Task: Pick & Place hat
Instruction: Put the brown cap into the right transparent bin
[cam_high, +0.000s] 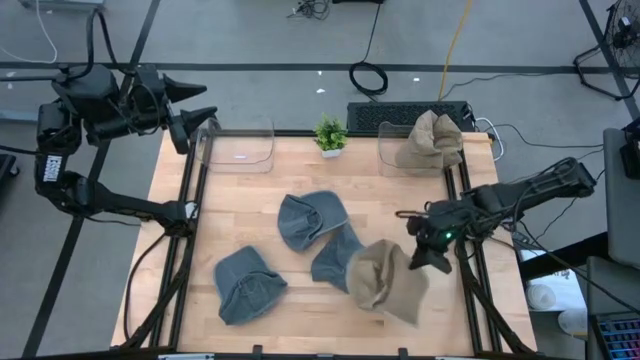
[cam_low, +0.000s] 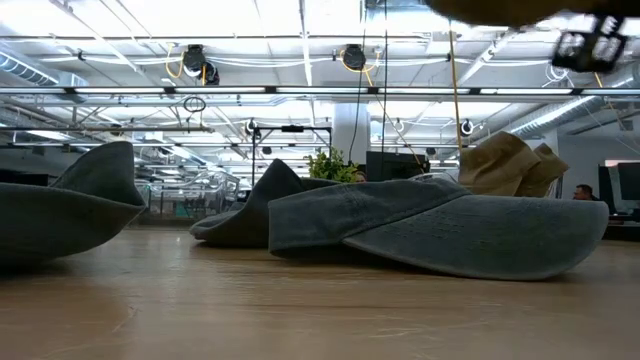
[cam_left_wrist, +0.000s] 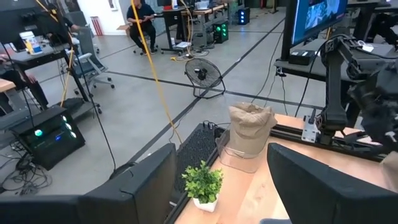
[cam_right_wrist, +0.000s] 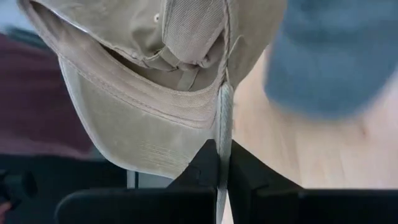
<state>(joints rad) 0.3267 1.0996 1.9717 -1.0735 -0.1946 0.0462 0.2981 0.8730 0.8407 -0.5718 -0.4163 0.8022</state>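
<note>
Hats counted: three grey, three tan. The grey hats (cam_high: 309, 220) (cam_high: 247, 285) (cam_high: 335, 258) lie on the wooden table (cam_high: 300, 320); two of them overlap at mid-table, the third lies apart nearer the front left. One tan hat (cam_high: 385, 280) hangs in the right gripper (cam_high: 432, 252), whose fingers are clamped on its edge above the table's front right area. The other two tan hats (cam_high: 430, 140) sit piled in the right clear bin (cam_high: 400, 150) at the back edge. A second clear bin (cam_high: 237, 143) stands at the back left. One potted plant (cam_high: 330, 135) stands between the bins. The left gripper (cam_high: 195, 105) hovers off the table's back left corner, fingers spread, holding nothing.
</note>
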